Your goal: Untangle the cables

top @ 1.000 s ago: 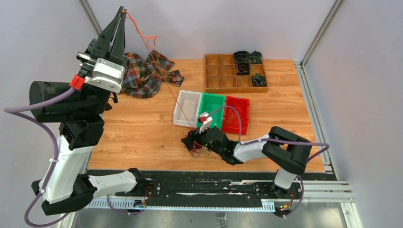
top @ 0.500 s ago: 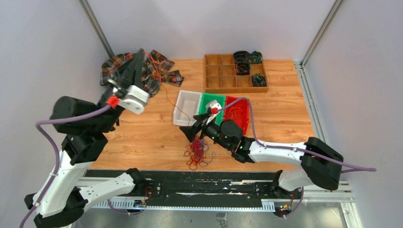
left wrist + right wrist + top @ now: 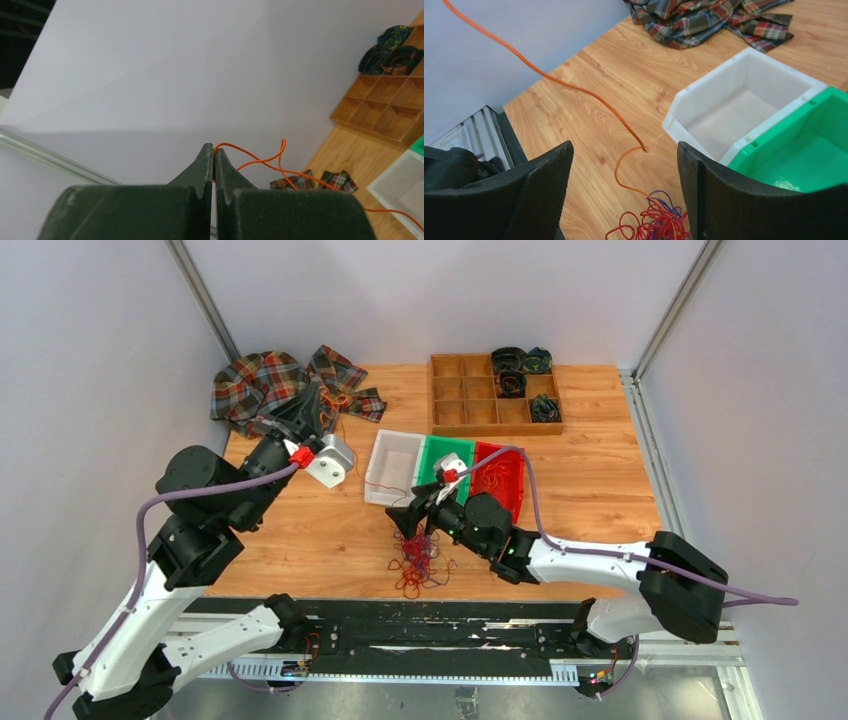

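**Surface and room.** Wooden table (image 3: 300, 530) enclosed by pale walls (image 3: 450, 290), with metal posts at the rear corners. At the back left lies a crumpled plaid cloth (image 3: 262, 385); at the back right, a wooden tray (image 3: 495, 430) with dark coiled items in a few of its compartments. White bin (image 3: 400, 455), green bin (image 3: 440, 447) and red bin (image 3: 500, 448) stand side by side at mid-table; thin red wires lie in the red one.

**Cables.** A loose tangle (image 3: 415, 565) of red and purple loops rests on the table near the front edge, in front of the bins. One orange strand (image 3: 574, 87) rises from it, passes over the white bin and ends at the left gripper (image 3: 214, 150), which is above the cloth.

**Jaws.** The left jaws are pressed together on the orange strand. Right gripper (image 3: 624, 147): jaws wide apart, nothing between them, hovering just behind the tangle.
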